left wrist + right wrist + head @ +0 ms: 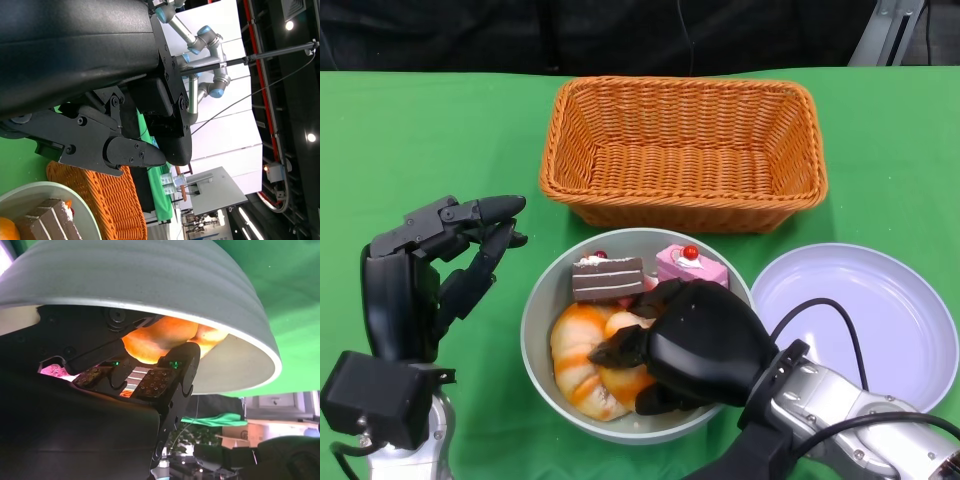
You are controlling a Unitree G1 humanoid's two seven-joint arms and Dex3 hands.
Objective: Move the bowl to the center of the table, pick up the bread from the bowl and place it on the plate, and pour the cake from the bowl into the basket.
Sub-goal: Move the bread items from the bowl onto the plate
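Green cloth-covered counter [410, 130], flat and matte, carrying all items. Rectangular woven wicker basket [685, 150], orange-brown with ribbed, flared walls, stands at the far middle with nothing in it — the likely destination for the cake. Shallow round plate [880, 310], smooth pale lavender, lies to the robot's right, just beside the bowl and bare, apparently awaiting the bread. Round grey-green bowl [542, 320], smooth-walled with faint ridges on its outer side in the right wrist view, sits just in front of the basket, near the counter's middle; this placement suggests the centring step is done. Right hand [695, 345], glossy black shell on a silver forearm, reaches down into the bowl, its fingers [159, 385] still open around the bread — the pickup step appears to be in hand, with the loaf not yet lifted clear. Left hand [435, 265] is raised beside the bowl's left rim without touching it, fingers closed and holding nothing. Bread [582, 355], a glazed golden-orange twisted loaf, rests in the bowl's near half. Chocolate layer cake slice [607, 278] and pink cake slice [688, 265] with a red cherry lie against the far rim.
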